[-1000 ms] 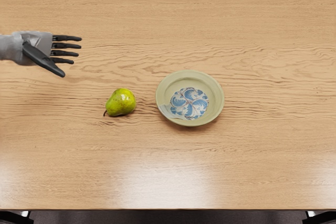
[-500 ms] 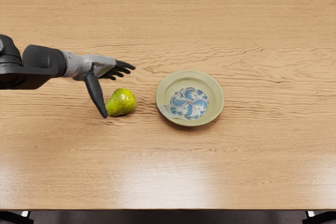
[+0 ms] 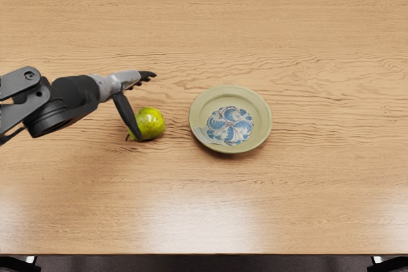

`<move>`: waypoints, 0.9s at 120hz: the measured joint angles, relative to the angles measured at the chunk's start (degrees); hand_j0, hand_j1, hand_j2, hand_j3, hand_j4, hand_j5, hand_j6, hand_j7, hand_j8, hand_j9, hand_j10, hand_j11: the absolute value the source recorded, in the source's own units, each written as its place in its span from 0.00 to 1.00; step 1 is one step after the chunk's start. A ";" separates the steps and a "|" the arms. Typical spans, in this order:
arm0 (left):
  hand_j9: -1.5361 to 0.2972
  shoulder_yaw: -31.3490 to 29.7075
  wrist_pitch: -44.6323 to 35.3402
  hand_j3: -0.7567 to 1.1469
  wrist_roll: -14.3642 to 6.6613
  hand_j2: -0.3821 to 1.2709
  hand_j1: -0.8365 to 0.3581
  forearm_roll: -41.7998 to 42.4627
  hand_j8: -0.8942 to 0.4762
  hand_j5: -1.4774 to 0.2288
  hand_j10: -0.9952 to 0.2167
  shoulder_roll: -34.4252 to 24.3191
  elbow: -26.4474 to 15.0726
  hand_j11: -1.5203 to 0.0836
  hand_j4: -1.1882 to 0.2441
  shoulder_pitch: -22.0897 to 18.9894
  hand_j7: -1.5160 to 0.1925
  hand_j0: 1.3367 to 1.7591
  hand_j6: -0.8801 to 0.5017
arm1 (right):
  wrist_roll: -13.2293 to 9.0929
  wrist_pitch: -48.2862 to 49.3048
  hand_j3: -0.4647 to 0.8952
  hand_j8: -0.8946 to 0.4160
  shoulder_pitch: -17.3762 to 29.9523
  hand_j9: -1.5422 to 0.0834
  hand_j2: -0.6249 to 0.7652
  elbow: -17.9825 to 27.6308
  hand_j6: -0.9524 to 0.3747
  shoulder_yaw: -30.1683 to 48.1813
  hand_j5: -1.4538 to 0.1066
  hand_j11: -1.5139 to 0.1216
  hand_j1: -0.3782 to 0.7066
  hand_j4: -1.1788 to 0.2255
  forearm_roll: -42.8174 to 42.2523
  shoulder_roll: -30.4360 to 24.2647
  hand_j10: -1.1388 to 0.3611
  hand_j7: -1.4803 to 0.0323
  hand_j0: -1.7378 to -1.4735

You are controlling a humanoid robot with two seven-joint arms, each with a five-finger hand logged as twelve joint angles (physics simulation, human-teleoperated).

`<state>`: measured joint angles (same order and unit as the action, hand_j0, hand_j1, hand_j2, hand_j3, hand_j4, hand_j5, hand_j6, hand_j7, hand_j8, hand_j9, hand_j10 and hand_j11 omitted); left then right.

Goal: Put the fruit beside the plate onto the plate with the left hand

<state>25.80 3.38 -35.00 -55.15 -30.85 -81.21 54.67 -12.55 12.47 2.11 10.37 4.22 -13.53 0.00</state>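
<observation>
Hovering our left hand (image 3: 125, 85) just up-left of yellow-green pear (image 3: 152, 123); fingers spread, thumb hanging across pear's left flank, nothing gripped. Pear lies on wooden table (image 3: 287, 189), stem end leftward, just left of round green-rimmed ceramic plate (image 3: 197, 116); we judge carry goes rightward

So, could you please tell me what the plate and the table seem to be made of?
The plate looks like glazed ceramic: smooth greenish rim, blue painted centre. The table looks like varnished wood: visible grain and a soft sheen.
</observation>
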 joint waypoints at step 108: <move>0.65 -1.11 -5.52 0.40 0.00 0.26 0.73 -0.12 0.46 0.67 0.60 2.64 0.00 0.74 0.65 -3.43 0.69 0.76 0.45 | 0.00 0.00 0.34 0.67 0.00 0.93 0.45 0.00 0.70 0.00 0.91 0.91 0.05 0.82 0.00 0.00 0.75 0.96 0.30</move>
<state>24.69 -2.15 -35.00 -55.27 -28.21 -81.21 51.24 -12.56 12.46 2.11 10.37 4.22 -13.53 0.00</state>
